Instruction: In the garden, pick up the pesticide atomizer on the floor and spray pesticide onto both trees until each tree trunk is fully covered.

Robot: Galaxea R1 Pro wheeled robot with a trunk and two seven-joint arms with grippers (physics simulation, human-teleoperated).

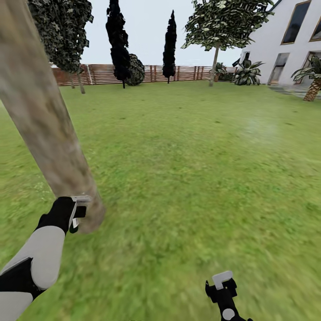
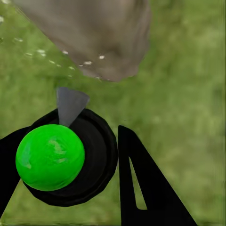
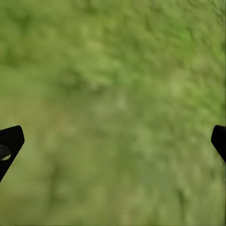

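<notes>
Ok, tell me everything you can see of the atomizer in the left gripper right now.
The atomizer sits between the fingers of the left gripper, held. From the left wrist view it shows a glossy bright green ball on a round black body, with a grey wedge-shaped nozzle aimed at the foot of the tree trunk, close but not touching. A few white specks dot the bark near its base. In the head view only a pale part shows.

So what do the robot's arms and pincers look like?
The left arm is a smooth, rounded white shell with black joint sections. Its wrist is black, ending in the left pincer, which has pale grey plates. The right pincer is black too, with a light grey tab on top and a small white round dot lower down. In the right wrist view its fingertips are plain black wedges.
</notes>
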